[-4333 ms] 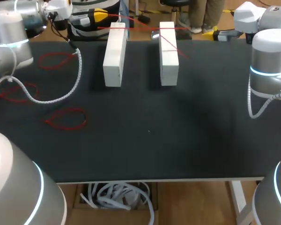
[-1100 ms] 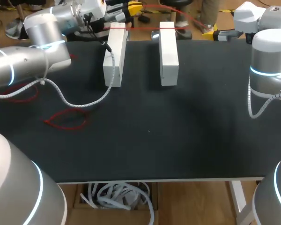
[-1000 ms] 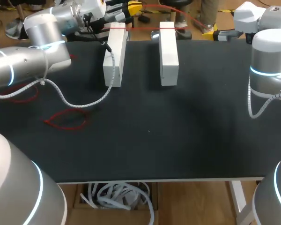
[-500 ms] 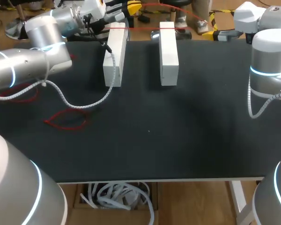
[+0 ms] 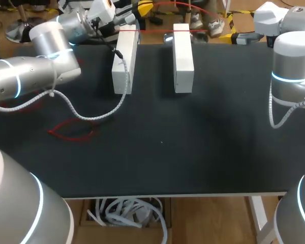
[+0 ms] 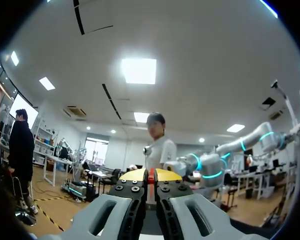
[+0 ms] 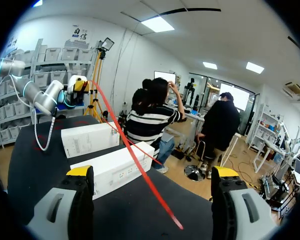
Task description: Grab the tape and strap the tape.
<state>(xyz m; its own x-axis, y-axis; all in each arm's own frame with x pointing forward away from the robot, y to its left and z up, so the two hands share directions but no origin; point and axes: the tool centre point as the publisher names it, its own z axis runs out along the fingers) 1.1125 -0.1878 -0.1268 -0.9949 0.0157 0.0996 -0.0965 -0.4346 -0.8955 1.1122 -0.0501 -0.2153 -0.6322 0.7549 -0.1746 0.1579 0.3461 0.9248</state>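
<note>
A thin red tape [image 5: 155, 30] lies across the far ends of two white boxes [image 5: 124, 60] [image 5: 182, 56] and arcs up past the table's back edge. My left gripper [image 5: 144, 7] hovers behind the left box, shut on the tape's end [image 6: 151, 176], which shows as a red strip pinched between its yellow tips [image 6: 135, 175]. My right gripper [image 5: 233, 36] is at the back right, open wide. In its wrist view the tape [image 7: 135, 160] slants through the gap of the right gripper [image 7: 152, 175], touching neither finger, with the boxes [image 7: 112, 170] ahead.
Spare red tape loops [image 5: 71, 129] lie on the black table's [image 5: 162, 152] left part, one partly hidden by my left arm [image 5: 25, 81]. A white ribbed cable [image 5: 91, 114] from that arm droops over the table beside the left box.
My left arm has lifted a little and moved slightly right, pulling the tape's arc higher behind the boxes. The right arm is unchanged.
</note>
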